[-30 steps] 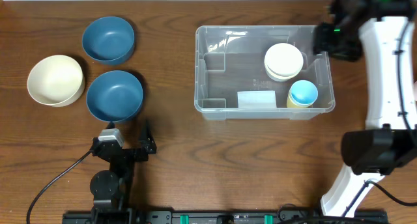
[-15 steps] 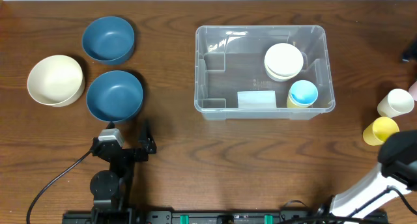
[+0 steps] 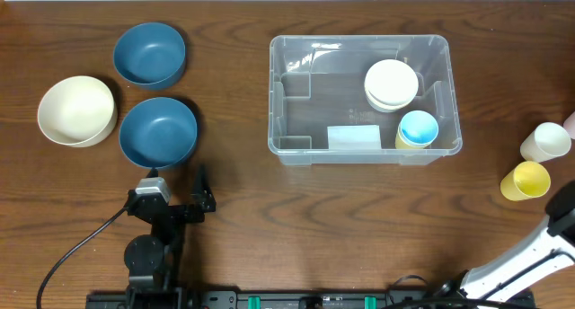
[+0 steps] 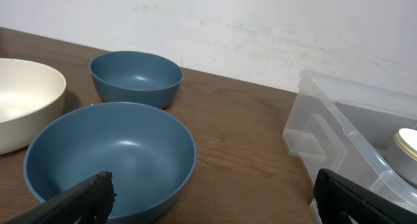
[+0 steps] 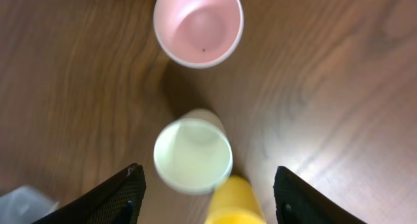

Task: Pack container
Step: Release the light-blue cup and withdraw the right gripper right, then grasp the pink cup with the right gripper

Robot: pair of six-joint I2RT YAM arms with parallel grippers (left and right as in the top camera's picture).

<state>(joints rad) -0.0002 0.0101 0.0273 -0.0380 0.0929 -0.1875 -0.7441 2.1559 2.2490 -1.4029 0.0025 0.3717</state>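
The clear container (image 3: pixel 296 75) stands right of centre, holding stacked white dishes (image 3: pixel 391 84), a blue cup (image 3: pixel 418 129) and a whitish label (image 3: pixel 353 136). To its right stand a white cup (image 3: pixel 545 141) and a yellow cup (image 3: pixel 526 180). My right gripper (image 5: pixel 215 198) hangs open above that pale cup (image 5: pixel 193 154) and the yellow cup (image 5: pixel 236 201), with a pink cup (image 5: pixel 199 25) beyond them; it holds nothing. My left gripper (image 4: pixel 212 198) is open and empty just in front of the nearer blue bowl (image 4: pixel 111 155). It is held well above the table's front left.
A second blue bowl (image 3: pixel 149 54) and a cream bowl (image 3: pixel 76 110) lie at the far left. The right arm's white link (image 3: pixel 530 255) crosses the bottom right corner. The left arm's base (image 3: pixel 148 251) and cable sit at the front left.
My right arm has swung away from the container's far right corner and off the right edge, uncovering the white and yellow cups. The left arm has not moved.
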